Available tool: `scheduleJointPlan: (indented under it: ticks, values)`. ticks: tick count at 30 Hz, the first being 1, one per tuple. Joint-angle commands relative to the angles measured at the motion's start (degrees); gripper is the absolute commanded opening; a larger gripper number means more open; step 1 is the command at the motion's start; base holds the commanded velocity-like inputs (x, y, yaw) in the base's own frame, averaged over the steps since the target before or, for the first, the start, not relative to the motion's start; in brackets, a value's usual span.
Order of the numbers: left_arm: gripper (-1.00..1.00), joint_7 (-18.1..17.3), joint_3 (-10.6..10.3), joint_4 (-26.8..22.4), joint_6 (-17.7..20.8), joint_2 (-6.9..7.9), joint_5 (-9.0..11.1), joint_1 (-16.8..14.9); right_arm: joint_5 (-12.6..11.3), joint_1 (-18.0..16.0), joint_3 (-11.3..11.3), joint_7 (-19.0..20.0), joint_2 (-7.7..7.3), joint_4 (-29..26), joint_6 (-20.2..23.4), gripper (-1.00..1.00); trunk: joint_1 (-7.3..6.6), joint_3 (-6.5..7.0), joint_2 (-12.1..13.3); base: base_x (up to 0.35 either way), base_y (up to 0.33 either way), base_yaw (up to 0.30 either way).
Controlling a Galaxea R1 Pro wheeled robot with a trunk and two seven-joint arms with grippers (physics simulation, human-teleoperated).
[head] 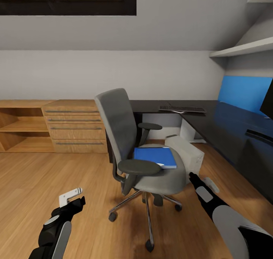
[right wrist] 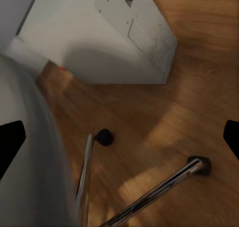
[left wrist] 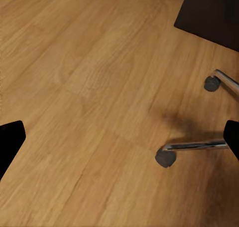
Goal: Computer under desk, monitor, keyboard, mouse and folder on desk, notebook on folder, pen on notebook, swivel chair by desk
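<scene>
The grey swivel chair (head: 127, 137) stands mid-floor, a little out from the black desk (head: 227, 124), with the blue folder (head: 155, 156) flat on its seat. The keyboard (head: 182, 109) lies at the desk's far corner, and the monitor (head: 267, 101) shows at the right edge. The silver computer (head: 186, 149) (right wrist: 99, 32) lies on the floor behind the chair, beside the desk. My left gripper (head: 71, 197) hangs open over bare floor left of the chair base (left wrist: 191, 146). My right gripper (head: 204, 183) is open, low beside the seat (right wrist: 25, 152). Mouse, notebook and pen are out of view.
A light wooden chest of drawers (head: 76, 126) and open shelves (head: 21, 127) line the back wall on the left. A blue panel (head: 244, 92) backs the desk and wall shelves (head: 242, 48) hang above it. Chrome chair legs (right wrist: 159, 187) with casters spread over the plank floor (head: 30, 183).
</scene>
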Motion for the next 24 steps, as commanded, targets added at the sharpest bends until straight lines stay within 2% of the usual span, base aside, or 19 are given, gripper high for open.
scheduleJointPlan:
  ticks: [1, 7, 13, 24]
  values:
    - [1.0, 0.4, 0.0, -0.1, 0.2, -0.03, 0.6, 0.0, -0.6, 0.0, 0.0, -0.1, -0.05, 0.0, -0.2, 1.0, -0.01, -0.06, 0.0, 0.03, 0.0, 0.0]
    - [1.0, 0.4, 0.2, -0.2, 0.1, 0.01, 0.7, 0.0, -0.7, 0.0, -1.1, -0.1, -0.07, 0.1, -0.1, 1.0, -0.01, -0.06, 0.0, 0.196, 0.0, 0.0]
    - [1.0, 0.2, 2.0, -0.3, 0.1, -0.02, 0.7, 0.0, -0.8, 0.0, -1.4, 0.1, -0.15, 0.1, 0.0, 1.0, -0.01, -0.06, 0.0, 0.313, 0.0, 0.0]
    - [1.0, 0.2, 2.3, -0.3, 0.1, -0.03, 0.7, 0.0, -0.7, 0.0, -1.7, 0.3, -0.04, -0.2, -0.3, 1.0, -0.01, -0.06, 0.0, 0.306, 0.0, 0.0]
